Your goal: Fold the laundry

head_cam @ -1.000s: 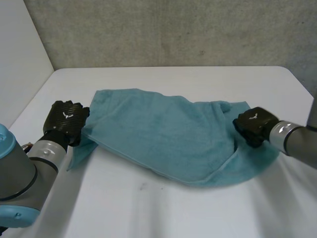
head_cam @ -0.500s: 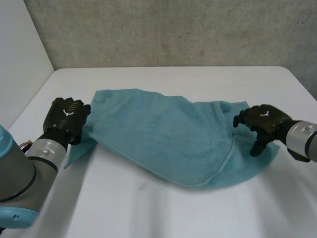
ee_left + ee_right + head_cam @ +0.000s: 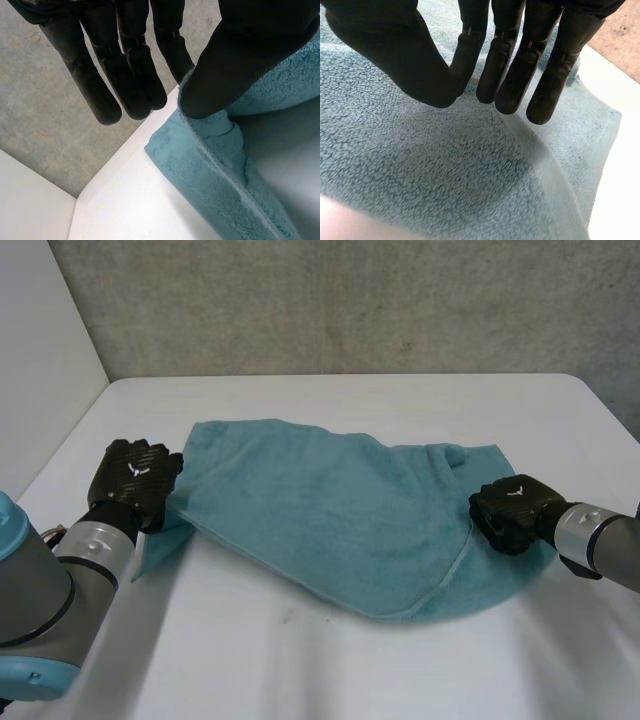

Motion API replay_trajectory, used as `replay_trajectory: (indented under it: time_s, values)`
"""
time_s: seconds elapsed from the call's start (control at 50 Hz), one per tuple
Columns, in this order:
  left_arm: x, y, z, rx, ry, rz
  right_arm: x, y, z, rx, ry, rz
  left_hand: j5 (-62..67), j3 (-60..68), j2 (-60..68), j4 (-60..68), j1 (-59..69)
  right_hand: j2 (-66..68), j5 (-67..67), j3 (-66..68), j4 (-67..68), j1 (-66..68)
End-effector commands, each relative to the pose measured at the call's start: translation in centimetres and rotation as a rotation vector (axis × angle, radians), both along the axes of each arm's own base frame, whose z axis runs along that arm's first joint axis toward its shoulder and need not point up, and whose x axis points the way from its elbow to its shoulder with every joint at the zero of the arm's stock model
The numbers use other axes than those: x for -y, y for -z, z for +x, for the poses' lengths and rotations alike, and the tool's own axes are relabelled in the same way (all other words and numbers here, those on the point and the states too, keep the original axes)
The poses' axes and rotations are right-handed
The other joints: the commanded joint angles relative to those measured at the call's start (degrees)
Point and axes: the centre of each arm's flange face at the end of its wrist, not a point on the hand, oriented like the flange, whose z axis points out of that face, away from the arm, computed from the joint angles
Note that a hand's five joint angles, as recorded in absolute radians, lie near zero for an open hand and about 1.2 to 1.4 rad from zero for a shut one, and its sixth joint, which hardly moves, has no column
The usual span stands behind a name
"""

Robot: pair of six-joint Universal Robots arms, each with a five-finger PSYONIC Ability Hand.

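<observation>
I'm watching the teal towel (image 3: 330, 510) lying spread across the middle of the white table (image 3: 300, 670). At centre left of the frame, the left hand (image 3: 135, 480) is pinching the towel's left edge, its thumb (image 3: 235, 65) pressing the hem against straight fingers. At centre right, the right hand (image 3: 512, 512) is resting on the towel's right edge, its fingers (image 3: 520, 75) straight, gripping nothing.

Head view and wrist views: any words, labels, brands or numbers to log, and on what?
No words or numbers can be read.
Back of the left hand: small white emblem, no letters.
Back of the right hand: the same emblem.
On the towel: no label showing.
</observation>
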Motion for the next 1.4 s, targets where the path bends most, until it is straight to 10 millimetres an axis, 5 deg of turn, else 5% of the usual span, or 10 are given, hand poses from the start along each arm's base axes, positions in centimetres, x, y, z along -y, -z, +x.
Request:
replay_trajectory:
  time_s: [0.02,0.08,0.2,0.7,1.22,1.28,1.36,1.4]
  values:
    - [0.1,0.0,0.1,0.0,-0.003,0.0,0.1,0.0,-0.1,-0.002,0.011,-0.003,14.2,11.48,11.07,11.44,15.17,12.89,14.39,13.05,12.68,22.93]
    - [0.1,0.0,0.1,0.0,-0.004,0.0,0.1,0.1,-0.1,0.002,0.014,0.001,14.2,11.48,11.07,11.44,15.17,-9.94,-8.44,-9.78,-10.15,0.1]
    - [0.1,0.0,0.1,0.0,-0.004,0.0,-0.2,0.0,0.1,0.006,0.008,-0.001,14.2,11.48,11.07,11.44,15.17,-26.11,-24.61,-25.95,-26.32,-16.07]
    - [0.1,0.1,0.1,0.001,-0.004,0.003,0.3,0.0,0.1,0.001,0.021,-0.028,14.2,11.48,11.07,11.44,15.17,-34.21,-32.71,-34.05,-34.43,-24.17]
    - [0.0,0.3,0.0,0.003,0.0,0.011,1.0,1.4,0.0,-0.017,0.038,-0.012,14.2,11.48,11.07,11.44,15.17,-30.02,-28.51,-29.85,-30.23,-19.97]
    - [0.0,0.3,0.0,0.003,0.0,0.011,0.9,1.5,0.2,-0.017,0.035,-0.009,14.2,11.48,11.07,11.44,15.17,-22.65,-21.14,-22.48,-22.86,-12.6]
    - [0.0,0.4,0.1,0.003,-0.001,0.012,0.8,1.5,0.5,-0.012,0.028,-0.011,14.2,11.48,11.07,11.44,15.17,13.23,14.74,13.4,13.02,23.28]
    - [0.0,0.4,0.1,0.003,-0.001,0.012,0.9,1.5,0.5,-0.011,0.03,-0.015,14.2,11.48,11.07,11.44,15.17,13.33,14.83,13.49,13.12,23.37]
